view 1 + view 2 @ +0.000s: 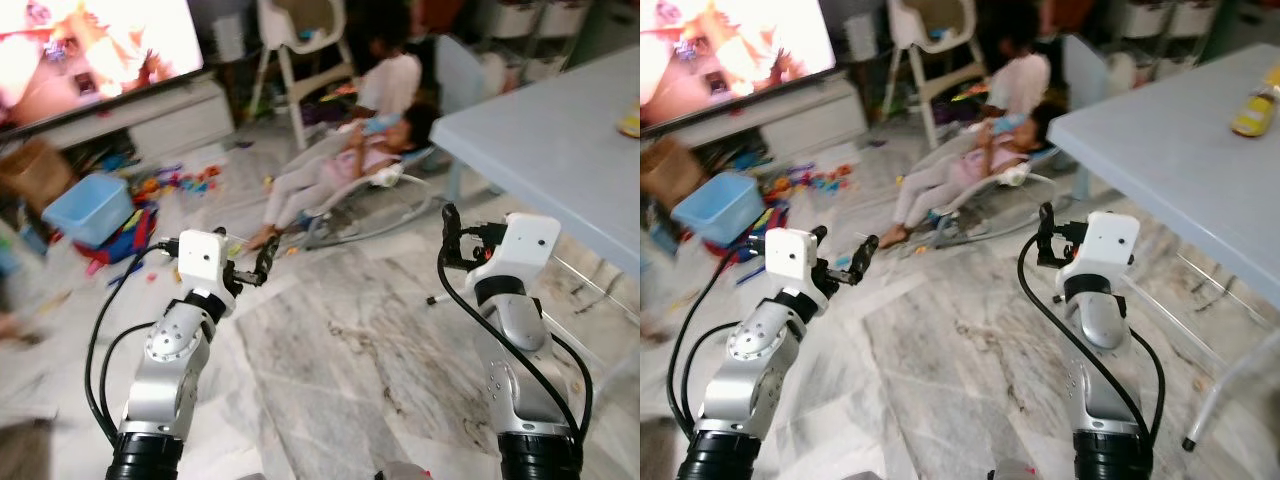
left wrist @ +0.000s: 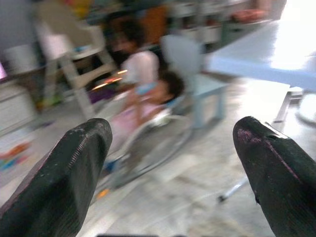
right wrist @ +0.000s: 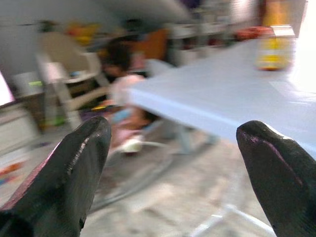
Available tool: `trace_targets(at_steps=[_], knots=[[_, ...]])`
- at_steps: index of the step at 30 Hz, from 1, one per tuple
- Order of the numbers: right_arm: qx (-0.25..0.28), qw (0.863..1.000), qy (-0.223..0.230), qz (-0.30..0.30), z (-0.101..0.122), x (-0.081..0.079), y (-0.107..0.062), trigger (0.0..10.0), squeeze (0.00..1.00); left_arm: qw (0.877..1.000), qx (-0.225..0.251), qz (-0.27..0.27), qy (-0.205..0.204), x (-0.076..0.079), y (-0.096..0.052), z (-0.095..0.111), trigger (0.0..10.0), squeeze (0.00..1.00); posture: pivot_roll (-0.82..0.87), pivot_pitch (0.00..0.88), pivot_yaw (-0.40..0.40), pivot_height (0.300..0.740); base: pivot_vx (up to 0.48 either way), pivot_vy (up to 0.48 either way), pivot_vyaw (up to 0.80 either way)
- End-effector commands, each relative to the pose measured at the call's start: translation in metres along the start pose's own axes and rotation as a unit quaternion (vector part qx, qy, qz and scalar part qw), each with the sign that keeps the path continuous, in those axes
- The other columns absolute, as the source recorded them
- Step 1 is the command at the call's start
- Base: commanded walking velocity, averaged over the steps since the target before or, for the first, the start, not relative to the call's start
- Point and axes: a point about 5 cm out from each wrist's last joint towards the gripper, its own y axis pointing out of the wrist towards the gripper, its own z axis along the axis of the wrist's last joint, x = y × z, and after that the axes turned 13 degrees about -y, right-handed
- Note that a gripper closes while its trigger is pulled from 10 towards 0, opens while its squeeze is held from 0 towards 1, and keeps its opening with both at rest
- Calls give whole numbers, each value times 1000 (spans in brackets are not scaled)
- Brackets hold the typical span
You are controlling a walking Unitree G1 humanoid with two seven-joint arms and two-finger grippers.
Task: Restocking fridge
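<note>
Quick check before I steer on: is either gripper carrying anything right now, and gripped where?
Nothing is held. The left gripper and the right gripper are both open, fingers wide apart with only floor and room between them.

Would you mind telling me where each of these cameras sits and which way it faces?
Left eye view: on the head, looking forward and down at the marble floor; both silver arms show.
Right eye view: beside it, same scene, blue table to the right.
Left wrist view: on the left wrist, looking past the open left gripper at two people by a rocker.
Right wrist view: on the right wrist, looking past the open right gripper at the table.
Shared: people, table.
</note>
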Motion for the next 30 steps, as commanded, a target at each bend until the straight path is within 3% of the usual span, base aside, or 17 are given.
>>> trace_targets(at_steps=[1,7,30], knots=[[4,1000,-3,-8,3,4,0,10000,0,1000,6,-10,0,3,4,4,10000,0,-69,0,88,740,439,0,-800],[4,1000,-3,7,4,-4,2,10000,0,1000,5,-8,-8,5,-1,1,10000,0,-68,0,71,740,458,0,-695],[10,1000,-2,14,7,-7,-2,10000,0,999,-12,-25,-32,25,-3,-12,10000,0,-90,0,78,740,480,0,-57]])
